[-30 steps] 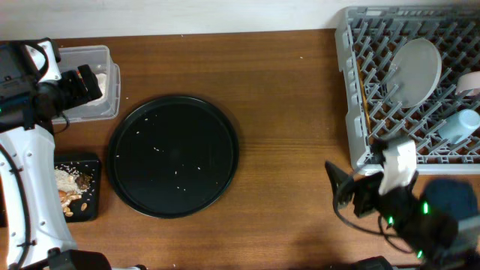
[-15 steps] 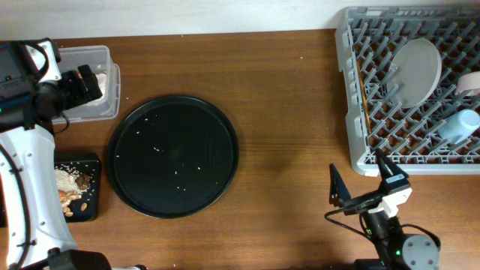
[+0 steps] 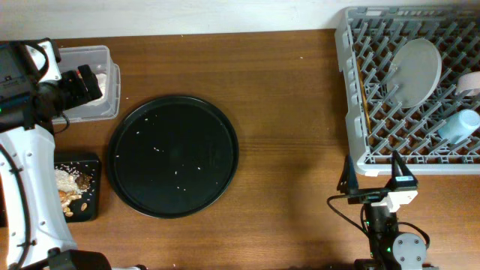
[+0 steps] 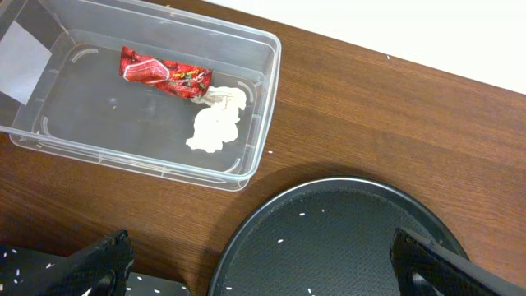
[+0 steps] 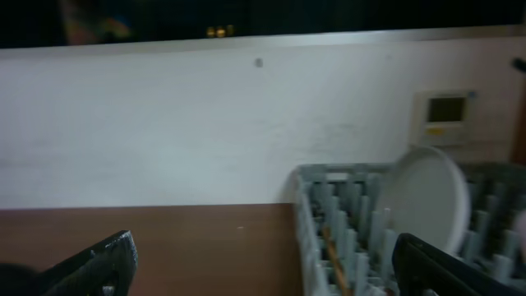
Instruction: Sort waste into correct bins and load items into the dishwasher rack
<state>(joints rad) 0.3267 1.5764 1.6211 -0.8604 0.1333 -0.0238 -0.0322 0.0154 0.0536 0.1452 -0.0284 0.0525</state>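
Brown wooden bench (image 3: 285,112) carries everything. The grey dishwasher rack (image 3: 349,90) fills the upper right of the overhead frame, cut off by the top and right edges. The round black tray (image 3: 112,154), left of centre, bears only pale specks. The clear tub (image 3: 105,56) at upper left is partly covered by the left arm. The black bin (image 3: 97,187) at lower left is half hidden too.

The right gripper (image 3: 373,178) was against the rack's lower left corner a second ago. It now sits lower, just below the rack's near edge, levelled out, with its jaws wide and empty. The left gripper (image 4: 263,251) has not shifted; its jaws are spread wide above the tub and tray rim.

In the rack, the white plate (image 3: 417,71) leans among the pegs. The blue cup (image 3: 459,126) lies at the right, the bowl (image 3: 469,81) is clipped by the frame edge, and the chopsticks (image 3: 366,101) are barely discernible near the left wall. The tissue (image 4: 215,125) touches the red wrapper (image 4: 164,74) inside the tub. Food scraps (image 3: 69,184) lie in the black bin.
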